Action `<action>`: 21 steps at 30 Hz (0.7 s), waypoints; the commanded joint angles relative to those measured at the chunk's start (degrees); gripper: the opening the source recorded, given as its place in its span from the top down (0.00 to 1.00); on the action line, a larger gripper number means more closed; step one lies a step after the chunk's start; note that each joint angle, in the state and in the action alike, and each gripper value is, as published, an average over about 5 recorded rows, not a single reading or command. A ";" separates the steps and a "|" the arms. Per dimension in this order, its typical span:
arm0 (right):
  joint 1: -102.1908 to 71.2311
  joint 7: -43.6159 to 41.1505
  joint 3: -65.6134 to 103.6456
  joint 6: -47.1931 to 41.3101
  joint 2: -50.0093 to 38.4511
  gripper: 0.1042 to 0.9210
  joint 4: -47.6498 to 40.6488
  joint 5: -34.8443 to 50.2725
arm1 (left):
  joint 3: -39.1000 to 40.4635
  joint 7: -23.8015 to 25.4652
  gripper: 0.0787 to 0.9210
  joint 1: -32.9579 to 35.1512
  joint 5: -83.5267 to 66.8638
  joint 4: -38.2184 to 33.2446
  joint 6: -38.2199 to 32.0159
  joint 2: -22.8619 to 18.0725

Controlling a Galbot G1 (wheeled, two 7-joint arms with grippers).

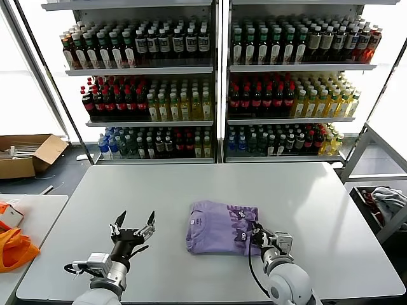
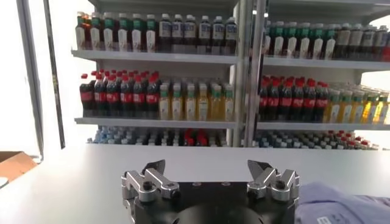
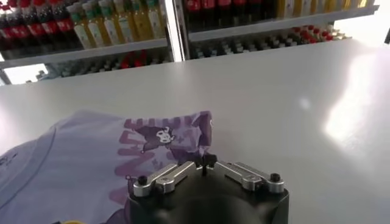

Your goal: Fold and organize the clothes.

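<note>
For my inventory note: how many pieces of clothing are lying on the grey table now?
1: the lavender T-shirt, folded, lies on the table toward its near edge, at the right pincer. No other garment shows there.

Setting: retail shop / mock store w/ drinks display. Evidence: two white shelving units behind the far edge of a grey table, three visible tiers each, packed w/ bottled drinks, caps red, yellow, green, blue. Open cardboard box on floor beyond table's far-left corner.
</note>
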 commanded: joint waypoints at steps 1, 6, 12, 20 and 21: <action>0.55 -3.85 3.62 2.36 -2.31 0.94 -2.78 -10.22 | 0.31 0.13 0.12 0.35 0.56 -0.02 -0.06 -0.47; 0.74 -5.03 2.73 9.06 0.08 0.76 -0.28 -20.25 | 0.34 0.21 0.12 0.81 0.78 -0.25 -0.10 -0.58; 1.27 -10.41 -3.31 12.97 0.99 0.55 3.10 -23.32 | 0.25 0.05 0.12 0.70 0.74 -0.40 -0.58 -0.71; 6.61 -11.98 -11.49 15.09 3.11 0.27 -5.65 -26.98 | -0.81 -0.73 0.12 0.15 -0.02 -1.21 -2.81 -0.38; 7.22 -11.95 -12.40 14.98 3.29 0.23 -6.66 -27.42 | -0.88 -0.71 0.12 0.24 -0.06 -1.18 -2.76 -0.35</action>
